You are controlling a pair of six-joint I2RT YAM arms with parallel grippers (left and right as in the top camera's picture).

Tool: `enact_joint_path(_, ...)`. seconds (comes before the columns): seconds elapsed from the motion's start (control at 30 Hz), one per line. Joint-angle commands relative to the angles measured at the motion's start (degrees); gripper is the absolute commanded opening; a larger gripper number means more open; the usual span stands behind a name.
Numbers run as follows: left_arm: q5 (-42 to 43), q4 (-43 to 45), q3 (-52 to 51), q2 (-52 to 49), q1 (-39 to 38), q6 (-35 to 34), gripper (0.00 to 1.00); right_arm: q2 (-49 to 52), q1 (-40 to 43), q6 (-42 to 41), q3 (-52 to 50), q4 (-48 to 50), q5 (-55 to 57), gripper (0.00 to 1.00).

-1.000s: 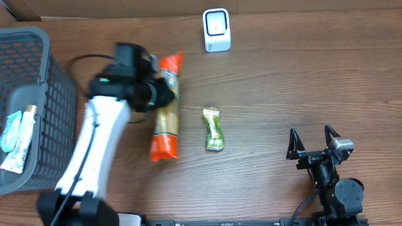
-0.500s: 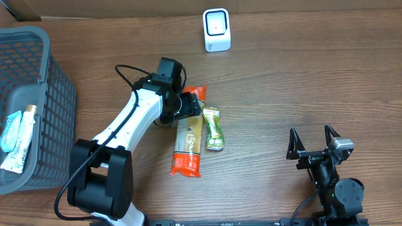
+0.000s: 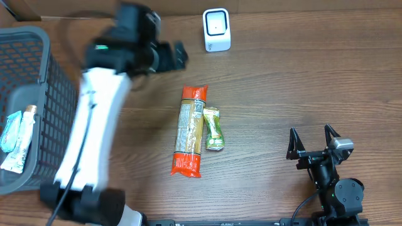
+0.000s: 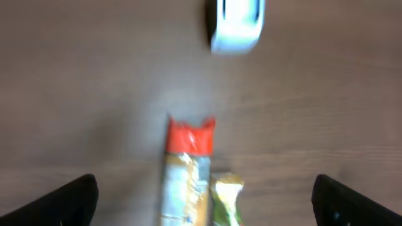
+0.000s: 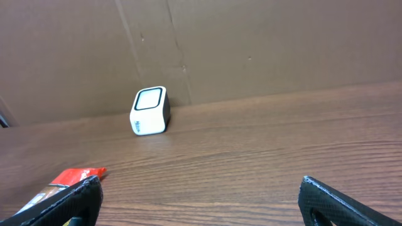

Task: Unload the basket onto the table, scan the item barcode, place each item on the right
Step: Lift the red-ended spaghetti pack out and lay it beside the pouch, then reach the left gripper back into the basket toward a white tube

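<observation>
Overhead, left arm (image 3: 94, 119) stretched far up the table (image 3: 282, 75) — blurred, left gripper (image 3: 173, 55) near the scanner (image 3: 217, 29), fingers (image 4: 63, 201) spread wide, right gripper (image 3: 312, 139) at the near edge, fingers (image 3: 293, 143) likewise apart.

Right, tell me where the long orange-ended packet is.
In the overhead view, the long orange-ended packet lies flat, just left of the small green sachet and nearer the robot than the white scanner.

The table (image 3: 314, 75) is viewed whole, straight down from high overhead. From the left wrist it is viewed steeply downward, nearer and blurred. From the right wrist it is viewed low and level, toward the cardboard wall (image 5: 251, 37). The white scanner (image 3: 217, 29) and the orange-ended packet (image 3: 190, 130) are shared by all three.
</observation>
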State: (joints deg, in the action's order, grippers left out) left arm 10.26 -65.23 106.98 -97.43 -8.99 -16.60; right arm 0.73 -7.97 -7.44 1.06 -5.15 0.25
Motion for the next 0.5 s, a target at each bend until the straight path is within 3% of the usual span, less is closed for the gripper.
enact_joint_path(0.0,-6.5,-5.2,11.0,4.8,4.7,11.5,1.0,-0.6,0.2,0.2,-0.6,0.4,0.0,1.0)
enact_joint_path(0.13,-13.5,-10.8,15.5,6.0,11.7,11.3,1.0,-0.6,0.2,0.2,-0.6,0.4,0.0,1.0)
enact_joint_path(0.3,-14.4,-16.5,15.9,5.9,24.2,10.3,0.96,-0.6,0.2,0.2,-0.6,0.4,0.0,1.0)
enact_joint_path(0.47,-14.3,-17.7,13.7,5.4,34.7,5.5,0.98,-0.6,0.2,0.2,-0.6,0.4,0.0,1.0)
